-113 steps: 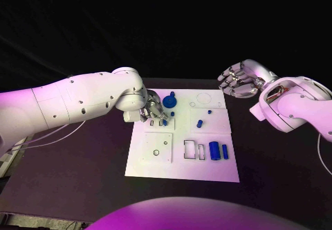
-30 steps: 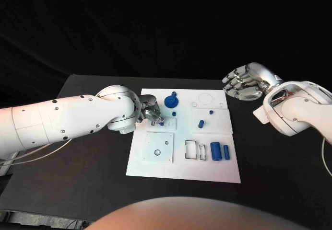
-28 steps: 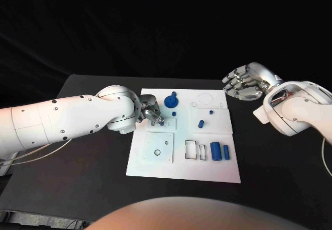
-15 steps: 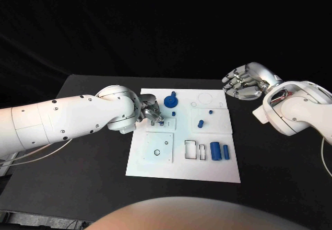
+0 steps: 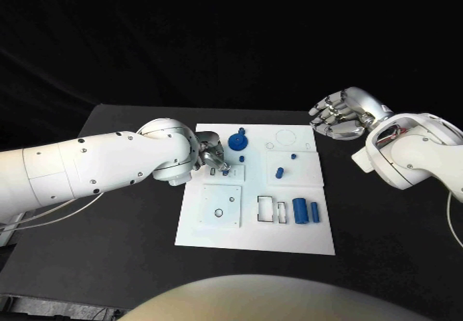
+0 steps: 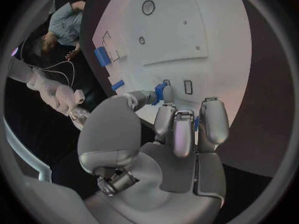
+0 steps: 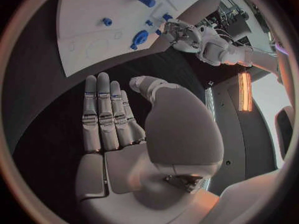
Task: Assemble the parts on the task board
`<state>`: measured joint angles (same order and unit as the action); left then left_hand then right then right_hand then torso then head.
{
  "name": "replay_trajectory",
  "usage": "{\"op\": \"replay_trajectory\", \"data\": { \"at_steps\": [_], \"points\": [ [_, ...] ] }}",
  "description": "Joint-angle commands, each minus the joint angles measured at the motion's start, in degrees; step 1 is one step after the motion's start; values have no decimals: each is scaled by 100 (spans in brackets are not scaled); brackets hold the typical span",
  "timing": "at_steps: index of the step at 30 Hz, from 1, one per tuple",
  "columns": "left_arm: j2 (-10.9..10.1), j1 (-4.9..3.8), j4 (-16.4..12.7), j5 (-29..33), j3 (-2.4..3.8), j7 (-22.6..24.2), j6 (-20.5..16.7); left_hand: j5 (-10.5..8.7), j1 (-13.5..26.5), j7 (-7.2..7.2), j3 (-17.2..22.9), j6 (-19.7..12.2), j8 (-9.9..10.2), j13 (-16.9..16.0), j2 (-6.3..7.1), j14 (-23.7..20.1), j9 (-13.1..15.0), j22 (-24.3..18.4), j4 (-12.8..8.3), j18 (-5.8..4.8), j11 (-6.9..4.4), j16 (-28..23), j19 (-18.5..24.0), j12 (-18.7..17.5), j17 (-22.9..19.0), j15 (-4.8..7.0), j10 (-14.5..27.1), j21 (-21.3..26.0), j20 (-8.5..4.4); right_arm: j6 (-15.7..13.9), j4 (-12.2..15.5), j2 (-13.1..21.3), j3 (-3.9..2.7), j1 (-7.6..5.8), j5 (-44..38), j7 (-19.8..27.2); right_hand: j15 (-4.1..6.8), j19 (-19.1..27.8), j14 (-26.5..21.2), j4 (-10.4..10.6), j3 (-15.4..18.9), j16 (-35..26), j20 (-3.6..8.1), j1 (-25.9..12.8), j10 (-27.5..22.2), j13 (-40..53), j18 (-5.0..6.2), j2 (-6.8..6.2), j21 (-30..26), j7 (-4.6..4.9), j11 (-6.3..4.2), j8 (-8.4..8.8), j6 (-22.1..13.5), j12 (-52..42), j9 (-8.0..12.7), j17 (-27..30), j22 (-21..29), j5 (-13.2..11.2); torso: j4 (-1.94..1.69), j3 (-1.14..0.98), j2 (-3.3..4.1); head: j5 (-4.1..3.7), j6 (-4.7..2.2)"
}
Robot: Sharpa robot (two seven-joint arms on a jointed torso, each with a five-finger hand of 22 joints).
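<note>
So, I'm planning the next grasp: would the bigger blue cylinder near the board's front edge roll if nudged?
Probably. The blue cylinder lies on its side on the flat task board, so a sideways push would likely roll it. It looks rigid and smooth, perhaps slippery under metal fingers. Its slimmer neighbour could block it.

The task board (image 5: pixel 255 234) lies in the middle of the counter (image 5: pixel 116 234). The left hand (image 5: pixel 211 158) is over the board's left edge at its far half. The right hand (image 5: pixel 334 115) hangs past the board's far right corner, apart from it. Two parts (image 5: pixel 307 211) lie flat side by side near the board's right edge.
</note>
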<state>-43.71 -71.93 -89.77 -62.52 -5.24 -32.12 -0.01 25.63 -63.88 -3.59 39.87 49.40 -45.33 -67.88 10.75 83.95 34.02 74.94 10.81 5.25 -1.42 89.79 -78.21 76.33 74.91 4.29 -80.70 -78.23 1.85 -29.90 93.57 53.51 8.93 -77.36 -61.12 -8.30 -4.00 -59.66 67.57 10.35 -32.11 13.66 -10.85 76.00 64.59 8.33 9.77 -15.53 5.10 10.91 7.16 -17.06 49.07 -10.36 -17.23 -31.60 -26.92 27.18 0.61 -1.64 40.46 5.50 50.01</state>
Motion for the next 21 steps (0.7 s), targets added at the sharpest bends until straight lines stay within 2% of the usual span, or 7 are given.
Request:
{"op": "replay_trajectory", "data": {
  "at_steps": [1, 17, 21],
  "points": [
    [21, 1, 10, -43, 4, -2, 218, -10, -39, 98, 1298, 101, 17, 8, -40, 605, 4, 207, -1274, -111, -18, 21, -45, 3, 1509, 32, -40, -11, 0, 46, -9, -9, 0, 5, -3, 23, -19, -32, 8, -4, 2, -34, 4, -42, 9, -5, 67, -3, -26, 25, 28, 3, 0, 34, 5, 7, 5, 24, -1, -2, -4, -4, -1],
    [35, 2, 40, -166, 1, -99, 395, 4, -42, 99, 1326, 110, 23, 56, -37, 605, 4, 203, -1281, -108, -19, 21, -38, -36, 1509, 35, -21, -4, -4, 46, -53, -41, 0, 15, 1, -45, -22, -31, 2, -2, 2, -46, 1, -47, 2, -17, 67, -3, -36, 26, 30, 3, -4, 45, 9, 8, 19, 36, -9, 1, -3, 1, -1],
    [36, 2, 43, -187, 1, -95, 336, 11, -42, 99, 1332, 113, 23, 61, -35, 605, 4, 203, -1283, -108, -19, 21, -37, -41, 1509, 35, -19, -3, -5, 41, -58, -54, 0, 17, -34, -108, -29, -22, -15, -3, 1, -68, -4, -50, -15, -37, 65, -6, -54, 30, 37, 6, -12, 63, 16, 11, 42, 52, 2, 1, -6, -4, -1]
  ]
}}
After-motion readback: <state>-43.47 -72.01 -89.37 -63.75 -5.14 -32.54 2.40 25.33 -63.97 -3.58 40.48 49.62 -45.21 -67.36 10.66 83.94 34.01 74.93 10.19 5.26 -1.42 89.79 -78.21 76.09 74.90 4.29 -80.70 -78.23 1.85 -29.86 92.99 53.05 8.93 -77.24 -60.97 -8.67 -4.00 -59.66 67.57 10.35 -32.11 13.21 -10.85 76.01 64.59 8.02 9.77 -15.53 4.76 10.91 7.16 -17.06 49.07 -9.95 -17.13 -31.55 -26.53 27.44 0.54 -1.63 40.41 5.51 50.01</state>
